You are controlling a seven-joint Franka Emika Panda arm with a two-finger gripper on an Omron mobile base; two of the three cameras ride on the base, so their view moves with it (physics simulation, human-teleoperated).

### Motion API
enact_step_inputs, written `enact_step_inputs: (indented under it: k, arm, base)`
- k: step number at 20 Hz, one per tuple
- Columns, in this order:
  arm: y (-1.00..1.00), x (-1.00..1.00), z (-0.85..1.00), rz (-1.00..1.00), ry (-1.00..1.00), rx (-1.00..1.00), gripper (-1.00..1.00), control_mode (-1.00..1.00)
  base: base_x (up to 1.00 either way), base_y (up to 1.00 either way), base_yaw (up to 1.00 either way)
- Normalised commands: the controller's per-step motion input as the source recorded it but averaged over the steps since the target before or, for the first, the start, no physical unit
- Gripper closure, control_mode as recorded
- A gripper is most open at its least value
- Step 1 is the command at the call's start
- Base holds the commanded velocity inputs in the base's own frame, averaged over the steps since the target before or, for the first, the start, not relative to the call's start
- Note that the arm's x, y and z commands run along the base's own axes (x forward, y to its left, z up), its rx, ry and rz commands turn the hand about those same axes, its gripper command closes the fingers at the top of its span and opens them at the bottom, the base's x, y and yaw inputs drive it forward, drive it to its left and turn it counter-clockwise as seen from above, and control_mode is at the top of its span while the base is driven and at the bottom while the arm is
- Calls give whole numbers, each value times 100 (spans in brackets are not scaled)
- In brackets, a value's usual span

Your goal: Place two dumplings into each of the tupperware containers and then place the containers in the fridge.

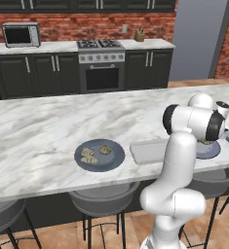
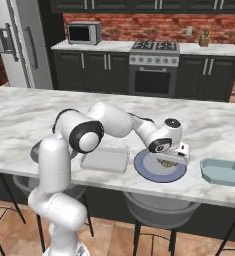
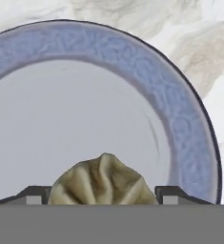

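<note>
In the hand view a pale pleated dumpling point(image 3: 102, 181) lies on a blue-rimmed round plate point(image 3: 180, 119). My gripper point(image 3: 102, 196) is down on this plate point(image 2: 151, 172), and each of its two dark fingertips point(image 3: 35, 194) presses a side of the dumpling. The gripper point(image 2: 173, 159) hangs low at the end of the outstretched arm. A clear tupperware container point(image 2: 105, 160) lies just left of that plate, and a pale teal one point(image 2: 223, 171) sits to its right. Three more dumplings point(image 1: 89, 155) rest on a second dark plate point(image 1: 116, 158). The fridge point(image 2: 14, 42) stands at the far left.
The marble island counter point(image 1: 38, 131) carries everything. Grey stools point(image 2: 159, 207) stand under its near edge. Behind it are dark cabinets, a stove point(image 1: 102, 63) and a microwave point(image 1: 21, 34) against the brick wall.
</note>
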Motion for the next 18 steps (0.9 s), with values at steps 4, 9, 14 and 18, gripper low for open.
enact_step_inputs:
  k: [4, 9, 14, 18]
  arm:
    - [64, -41, 40, 0, 1, 0, 100, -100]
    - [96, -51, 40, 0, 10, 0, 100, -100]
    - [76, -19, 82, 0, 20, 0, 100, -100]
    - [72, -12, 66, 0, 35, 0, 100, -100]
  base:
    - [0, 0, 0]
    - [0, 0, 0]
    - [0, 0, 0]
    - [0, 0, 0]
